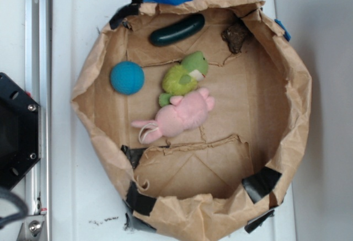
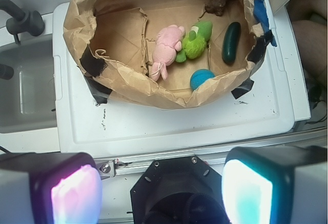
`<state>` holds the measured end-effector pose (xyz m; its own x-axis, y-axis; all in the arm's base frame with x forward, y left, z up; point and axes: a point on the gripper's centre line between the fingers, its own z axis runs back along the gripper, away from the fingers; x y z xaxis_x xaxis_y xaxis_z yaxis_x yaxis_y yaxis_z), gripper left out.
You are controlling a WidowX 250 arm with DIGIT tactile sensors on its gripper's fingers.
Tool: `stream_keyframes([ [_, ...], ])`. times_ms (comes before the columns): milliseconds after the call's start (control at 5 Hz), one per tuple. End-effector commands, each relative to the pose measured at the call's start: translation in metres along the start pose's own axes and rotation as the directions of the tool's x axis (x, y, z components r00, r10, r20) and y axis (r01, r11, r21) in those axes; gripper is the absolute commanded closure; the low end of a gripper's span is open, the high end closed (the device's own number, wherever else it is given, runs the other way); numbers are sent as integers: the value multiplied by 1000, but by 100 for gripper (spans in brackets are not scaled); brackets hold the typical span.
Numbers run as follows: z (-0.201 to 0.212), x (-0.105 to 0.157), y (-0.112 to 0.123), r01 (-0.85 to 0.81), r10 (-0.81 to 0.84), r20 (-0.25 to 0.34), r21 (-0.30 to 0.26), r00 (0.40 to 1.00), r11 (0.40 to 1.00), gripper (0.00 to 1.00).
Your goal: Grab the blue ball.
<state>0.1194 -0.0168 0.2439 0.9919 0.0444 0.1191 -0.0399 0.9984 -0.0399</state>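
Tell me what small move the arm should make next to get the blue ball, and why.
Probably carry the open gripper forward over the paper wall toward the blue ball. The wrist view shows it far back, outside the enclosure, with the ball lying free beside the green plush.

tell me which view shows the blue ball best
The exterior view: the ball shows whole from above, lying apart from the other toys near the paper wall. In the wrist view the ball is smaller and the wall's rim hides its lower edge.

The fuzzy matt blue ball (image 1: 127, 78) lies in a crumpled brown paper enclosure (image 1: 298, 86) beside a glossy cucumber toy (image 1: 177, 30).
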Motion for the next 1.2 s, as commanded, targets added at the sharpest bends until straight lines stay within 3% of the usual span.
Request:
stream_keyframes([
  [0,0,0,0,0,0,0,0,1000,1000,0],
  [400,-9,42,15,-29,26,51,51,998,998,0],
  [600,-23,60,21,24,-27,47,67,999,997,0],
  [1000,-64,91,22,264,-264,19,26,964,964,0],
])
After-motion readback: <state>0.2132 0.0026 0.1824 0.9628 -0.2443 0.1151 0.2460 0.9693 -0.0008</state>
